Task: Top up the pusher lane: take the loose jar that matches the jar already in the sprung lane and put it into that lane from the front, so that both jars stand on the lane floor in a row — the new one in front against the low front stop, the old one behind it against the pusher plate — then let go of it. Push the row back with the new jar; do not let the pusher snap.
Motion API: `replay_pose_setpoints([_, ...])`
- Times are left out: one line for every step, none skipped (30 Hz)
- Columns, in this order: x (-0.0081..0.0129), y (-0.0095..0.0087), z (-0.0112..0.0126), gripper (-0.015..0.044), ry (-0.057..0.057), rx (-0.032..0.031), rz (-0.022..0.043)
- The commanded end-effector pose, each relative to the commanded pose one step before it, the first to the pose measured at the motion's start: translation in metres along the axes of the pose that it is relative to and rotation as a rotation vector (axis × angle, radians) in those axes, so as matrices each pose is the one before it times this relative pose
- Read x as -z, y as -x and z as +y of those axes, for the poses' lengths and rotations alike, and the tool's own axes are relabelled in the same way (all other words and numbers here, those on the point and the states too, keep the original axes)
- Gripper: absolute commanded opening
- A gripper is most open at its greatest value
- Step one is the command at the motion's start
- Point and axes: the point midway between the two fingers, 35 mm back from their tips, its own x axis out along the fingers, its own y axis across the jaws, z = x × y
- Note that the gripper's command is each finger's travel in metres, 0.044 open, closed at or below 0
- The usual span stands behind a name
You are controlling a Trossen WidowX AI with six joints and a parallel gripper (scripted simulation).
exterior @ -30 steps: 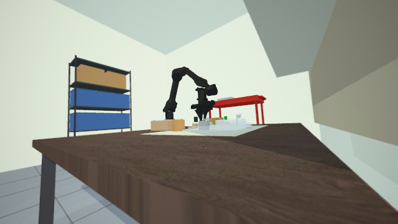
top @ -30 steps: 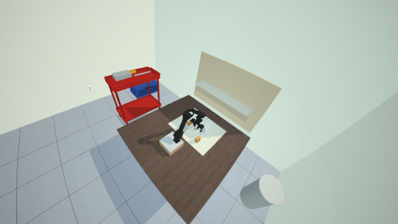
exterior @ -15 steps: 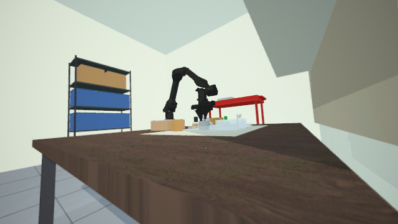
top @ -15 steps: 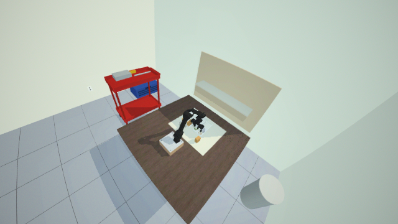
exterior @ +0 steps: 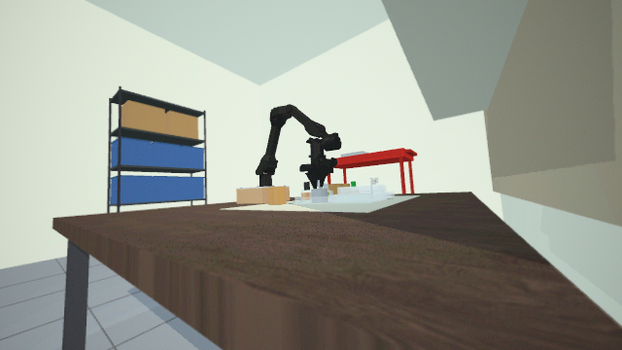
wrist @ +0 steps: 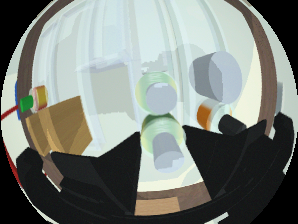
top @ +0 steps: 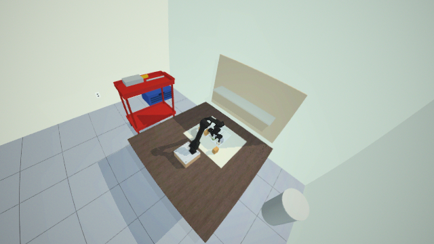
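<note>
My gripper (wrist: 161,132) (exterior: 319,187) (top: 218,138) is shut on a pale green jar with a grey lid (wrist: 164,140) (exterior: 319,194). It holds the jar upright, low over the white mat (top: 230,150) (exterior: 379,204). In the wrist view a matching pale green jar with a grey lid (wrist: 157,94) stands just ahead of the held one, inside the pale, see-through lane (wrist: 127,36). The two jars are close together; I cannot tell whether they touch. The pusher plate and the front stop are not clear to me.
A larger grey jar (wrist: 216,75), an orange jar (wrist: 204,116) and a dark item (wrist: 233,124) stand to the right of the lane. Tan blocks (top: 215,149) (top: 206,133) lie on the mat. The arm's wooden base (top: 186,156) is near. A red cart (top: 146,98) stands off the table.
</note>
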Motion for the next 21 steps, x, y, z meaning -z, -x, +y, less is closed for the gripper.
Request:
replay_pose_setpoints([-0.00745,-0.00129,-0.00002,0.0000,-0.0029,-0.00116,-0.03058])
replay_pose_setpoints([0.00004,-0.00031,0.00000,0.0000,0.0000,0.00000,0.00000])
replay_pose_setpoints([0.00004,-0.00031,0.00000,0.0000,0.0000,0.00000,0.00000])
replay_pose_setpoints([0.00004,-0.00031,0.00000,0.0000,0.0000,0.00000,0.00000])
replay_pose_setpoints([0.00005,-0.00031,0.00000,0.0000,0.0000,0.00000,0.00000])
replay_pose_setpoints([0.00005,-0.00030,0.00000,0.0000,0.0000,0.00000,0.00000])
replay_pose_setpoints([0.00005,-0.00030,0.00000,0.0000,0.0000,0.00000,0.00000])
replay_pose_setpoints([0.00005,-0.00030,0.00000,0.0000,0.0000,0.00000,0.00001])
replay_pose_setpoints([0.00005,-0.00030,0.00000,0.0000,0.0000,0.00000,0.00001])
replay_pose_setpoints([0.00005,-0.00030,0.00000,0.0000,0.0000,0.00000,0.00001])
replay_pose_setpoints([0.00005,-0.00030,0.00000,0.0000,0.0000,0.00000,0.00001])
replay_pose_setpoints([0.00005,-0.00030,0.00000,0.0000,0.0000,0.00000,0.00001])
replay_pose_setpoints([0.00005,-0.00030,0.00000,0.0000,0.0000,0.00000,0.00001])
replay_pose_setpoints([0.00005,-0.00030,0.00000,0.0000,0.0000,0.00000,0.00001])
replay_pose_setpoints([0.00005,-0.00030,0.00000,0.0000,0.0000,0.00000,0.00001])
replay_pose_setpoints([0.00005,-0.00030,0.00000,0.0000,0.0000,0.00000,0.00001])
replay_pose_setpoints([0.00005,-0.00030,0.00000,0.0000,0.0000,0.00000,0.00001])
replay_pose_setpoints([0.00005,-0.00030,0.00000,0.0000,0.0000,0.00000,0.00001])
replay_pose_setpoints([0.00005,-0.00030,0.00000,0.0000,0.0000,0.00000,0.00001])
replay_pose_setpoints([0.00005,-0.00030,0.00000,0.0000,0.0000,0.00000,0.00001])
replay_pose_setpoints([0.00005,-0.00030,0.00000,0.0000,0.0000,0.00000,0.00001])
